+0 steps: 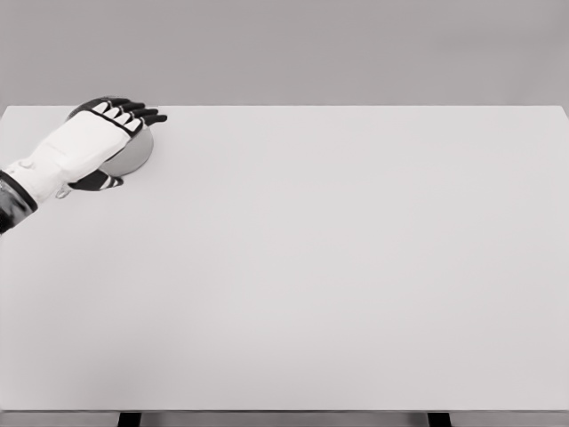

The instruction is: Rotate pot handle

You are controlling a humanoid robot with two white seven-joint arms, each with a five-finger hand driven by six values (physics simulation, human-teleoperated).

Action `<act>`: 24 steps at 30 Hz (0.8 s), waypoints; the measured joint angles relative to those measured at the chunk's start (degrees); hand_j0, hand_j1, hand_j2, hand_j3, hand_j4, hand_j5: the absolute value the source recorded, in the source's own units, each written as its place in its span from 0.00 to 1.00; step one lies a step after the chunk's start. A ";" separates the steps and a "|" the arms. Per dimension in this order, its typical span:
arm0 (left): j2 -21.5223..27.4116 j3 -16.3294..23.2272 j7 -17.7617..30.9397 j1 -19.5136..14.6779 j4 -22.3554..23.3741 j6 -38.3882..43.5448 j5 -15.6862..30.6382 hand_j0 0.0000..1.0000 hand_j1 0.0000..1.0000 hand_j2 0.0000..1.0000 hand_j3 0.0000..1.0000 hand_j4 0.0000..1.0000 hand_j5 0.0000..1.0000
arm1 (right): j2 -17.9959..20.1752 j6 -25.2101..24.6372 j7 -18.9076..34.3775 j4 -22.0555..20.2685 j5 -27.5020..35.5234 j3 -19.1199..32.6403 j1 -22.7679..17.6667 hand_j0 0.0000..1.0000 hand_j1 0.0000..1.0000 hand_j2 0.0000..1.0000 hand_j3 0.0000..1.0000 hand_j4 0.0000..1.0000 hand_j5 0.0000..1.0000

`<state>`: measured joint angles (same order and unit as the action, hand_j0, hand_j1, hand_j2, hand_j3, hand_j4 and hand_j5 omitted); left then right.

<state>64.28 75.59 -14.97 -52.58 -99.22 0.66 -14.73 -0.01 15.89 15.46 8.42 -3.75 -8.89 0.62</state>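
One left hand over pot, white table.

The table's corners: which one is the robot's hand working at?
The far left corner of the table, where the left hand covers a grey pot.

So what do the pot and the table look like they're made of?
Pot: probably metal with a dull satin finish, going by its smooth grey shaded curve; it sits mostly hidden under the left hand. Table: plain white, matte, no grain or glare; maybe laminate or painted board.
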 measured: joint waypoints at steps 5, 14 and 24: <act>-2.66 -0.08 0.07 0.46 2.67 0.31 -0.03 1.00 1.00 1.00 1.00 1.00 1.00 | 0.00 0.00 0.00 0.00 0.01 0.00 0.00 1.00 1.00 1.00 1.00 1.00 1.00; -3.32 -0.83 0.02 1.51 8.01 -0.22 -0.54 1.00 1.00 1.00 1.00 1.00 1.00 | 0.00 0.00 -0.01 0.00 0.00 0.00 0.00 1.00 1.00 1.00 1.00 1.00 1.00; -3.70 -0.97 0.07 1.42 8.34 -0.15 -2.81 1.00 1.00 1.00 1.00 1.00 1.00 | 0.00 0.00 0.00 0.01 0.01 0.00 0.00 1.00 1.00 1.00 1.00 1.00 1.00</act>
<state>60.58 74.62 -14.90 -51.15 -90.88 0.51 -17.54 -0.01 15.89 15.46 8.43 -3.74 -8.88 0.62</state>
